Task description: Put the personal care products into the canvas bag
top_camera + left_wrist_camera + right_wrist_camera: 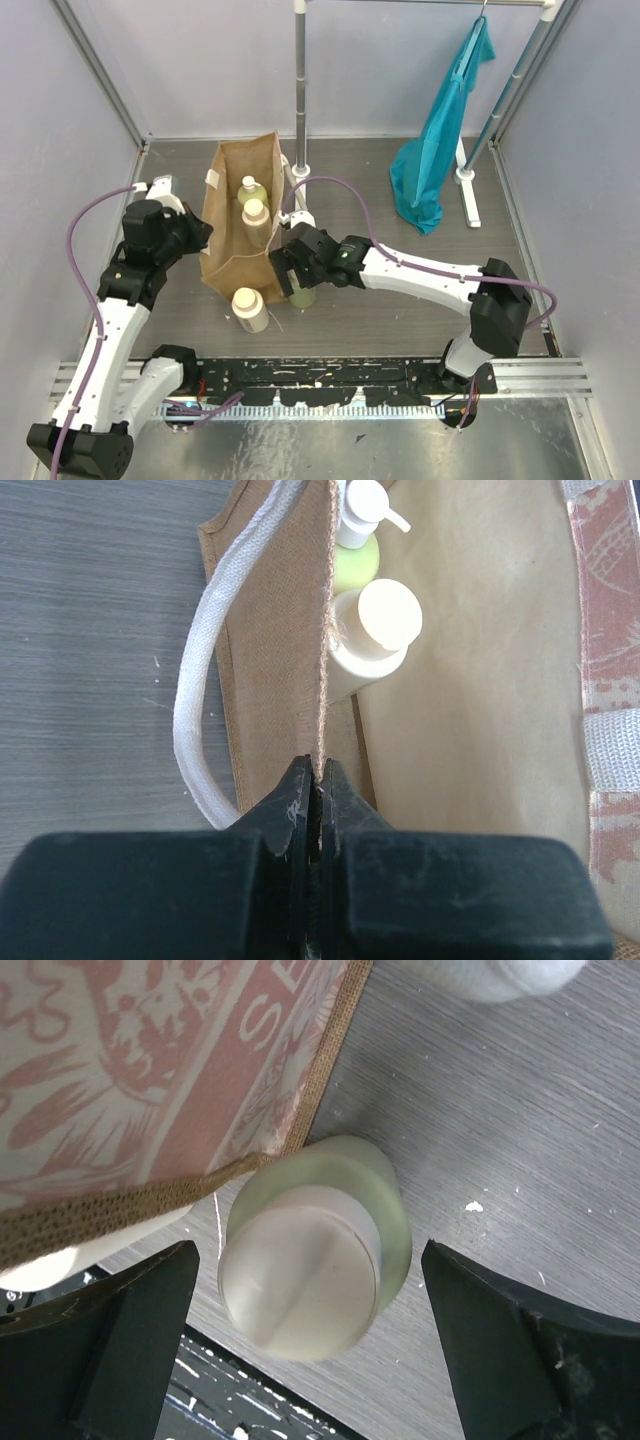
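Note:
The tan canvas bag [228,215] lies open on the table with white strap handles. Inside it are a yellow-green bottle [252,190] and a cream bottle [256,216]; both also show in the left wrist view, the green bottle [355,562] behind the cream bottle [372,632]. My left gripper [318,772] is shut on the bag's rim [324,660] at its left side. My right gripper [310,1300] is open above a yellow-green bottle [335,1230] that stands on the table by the bag's right edge, one finger on each side. A cream bottle [249,308] stands by the bag's near end.
A teal-blue cloth bag [440,150] hangs from a rack at the back right. The rack's metal post [300,90] and white foot [466,190] stand behind the bag. A black rail [330,385] runs along the table's near edge.

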`<control>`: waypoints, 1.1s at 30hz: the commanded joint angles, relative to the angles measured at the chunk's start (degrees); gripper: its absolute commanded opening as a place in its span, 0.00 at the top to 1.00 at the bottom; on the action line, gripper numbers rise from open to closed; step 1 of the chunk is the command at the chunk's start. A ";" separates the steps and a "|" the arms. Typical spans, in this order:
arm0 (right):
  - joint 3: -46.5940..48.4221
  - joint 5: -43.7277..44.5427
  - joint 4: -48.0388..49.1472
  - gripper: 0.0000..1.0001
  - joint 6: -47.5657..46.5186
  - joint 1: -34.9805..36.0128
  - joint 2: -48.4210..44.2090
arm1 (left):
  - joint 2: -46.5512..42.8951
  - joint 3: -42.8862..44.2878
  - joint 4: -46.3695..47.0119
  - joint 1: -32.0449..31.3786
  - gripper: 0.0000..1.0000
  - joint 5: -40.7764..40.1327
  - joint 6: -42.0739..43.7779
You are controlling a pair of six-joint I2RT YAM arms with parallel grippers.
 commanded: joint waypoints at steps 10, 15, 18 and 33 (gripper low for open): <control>4.43 1.13 2.08 0.02 -0.70 -1.40 5.70 | -3.21 1.57 -3.06 -0.13 1.00 0.34 0.25; 3.88 1.44 1.27 0.07 -1.31 -1.34 6.33 | -3.01 1.42 -2.84 -0.15 1.00 0.36 0.26; 4.24 1.68 1.22 0.13 -2.02 -1.39 7.23 | -3.01 1.38 -2.81 -0.05 1.00 0.45 0.24; 3.86 4.77 -4.70 0.77 -4.27 -1.42 4.78 | -2.38 1.26 -2.35 -0.15 1.00 0.78 0.43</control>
